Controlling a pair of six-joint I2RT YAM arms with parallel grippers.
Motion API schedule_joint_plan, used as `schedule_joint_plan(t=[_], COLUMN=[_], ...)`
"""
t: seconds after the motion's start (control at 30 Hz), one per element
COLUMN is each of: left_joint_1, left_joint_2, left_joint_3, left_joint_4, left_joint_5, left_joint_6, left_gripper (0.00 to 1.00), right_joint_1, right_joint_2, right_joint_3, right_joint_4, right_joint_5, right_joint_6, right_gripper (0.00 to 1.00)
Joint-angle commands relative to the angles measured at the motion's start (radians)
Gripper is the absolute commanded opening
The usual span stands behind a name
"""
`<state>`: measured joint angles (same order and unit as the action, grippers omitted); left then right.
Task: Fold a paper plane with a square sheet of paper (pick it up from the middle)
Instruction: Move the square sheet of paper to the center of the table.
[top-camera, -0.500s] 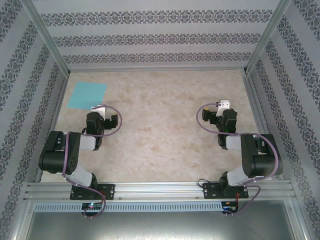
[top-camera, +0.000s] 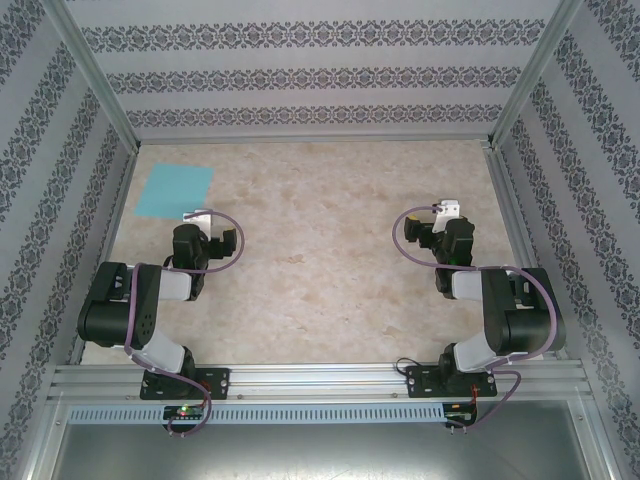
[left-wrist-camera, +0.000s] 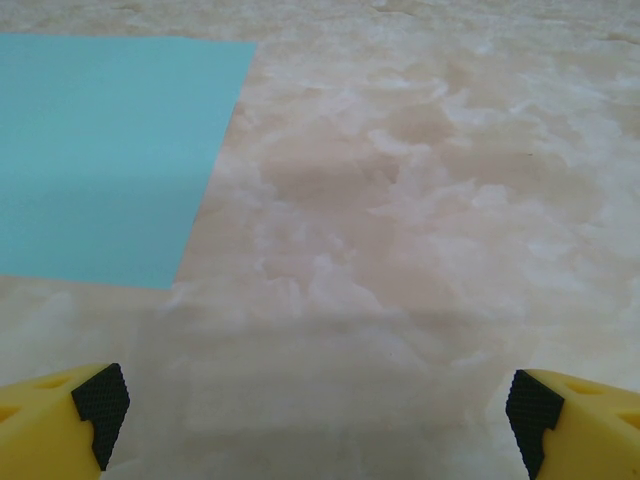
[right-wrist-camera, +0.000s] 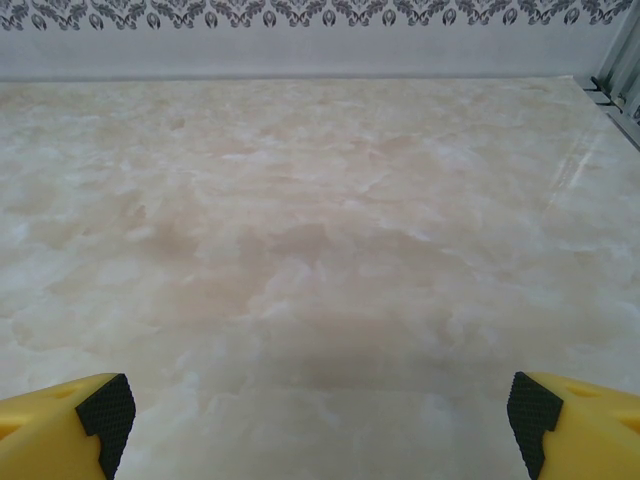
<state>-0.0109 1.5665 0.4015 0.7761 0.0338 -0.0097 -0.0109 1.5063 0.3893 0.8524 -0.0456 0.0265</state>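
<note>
No fold yet: the flat, light turquoise-blue square sheet of paper (left-wrist-camera: 100, 160) lies on the marbled beige counter (left-wrist-camera: 430, 200), ahead-left of the left tool (left-wrist-camera: 320, 412). It and the right tool (right-wrist-camera: 320, 412) gape wide, empty. Next, I'd say: reach for the sheet's middle.

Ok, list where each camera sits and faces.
Top external: above and behind, looking down at the table; left arm, right arm show.
Left wrist: low, facing forward over the table; open left gripper at bottom.
Right wrist: low, facing the far wall; open right gripper at bottom.
Shared: top external and left wrist both see the square sheet of paper.
</note>
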Motion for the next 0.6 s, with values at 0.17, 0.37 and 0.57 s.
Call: schedule_joint_plan(t=[0.17, 0.37, 0.57], left_joint_1=[0.014, 0.014, 0.026], left_joint_2=[-0.232, -0.295, -0.167], left_joint_3=[0.124, 0.337, 0.549], left_joint_4=[-0.32, -0.755, -1.021], left_joint_5=[-0.062, -0.047, -0.079], left_joint_6=[-0.034, -0.169, -0.215], left_gripper=[1.0, 1.0, 1.0], right_joint_1=[0.003, 0.016, 0.13], right_joint_2=[-0.227, -0.382, -0.375], right_joint_3=[0.022, 0.131, 0.33], right_joint_4=[-0.215, -0.462, -0.712], right_joint_5=[-0.108, -0.342, -0.496], right_joint_6=[-0.023, 0.07, 0.06], right_gripper=[0.97, 0.98, 0.98])
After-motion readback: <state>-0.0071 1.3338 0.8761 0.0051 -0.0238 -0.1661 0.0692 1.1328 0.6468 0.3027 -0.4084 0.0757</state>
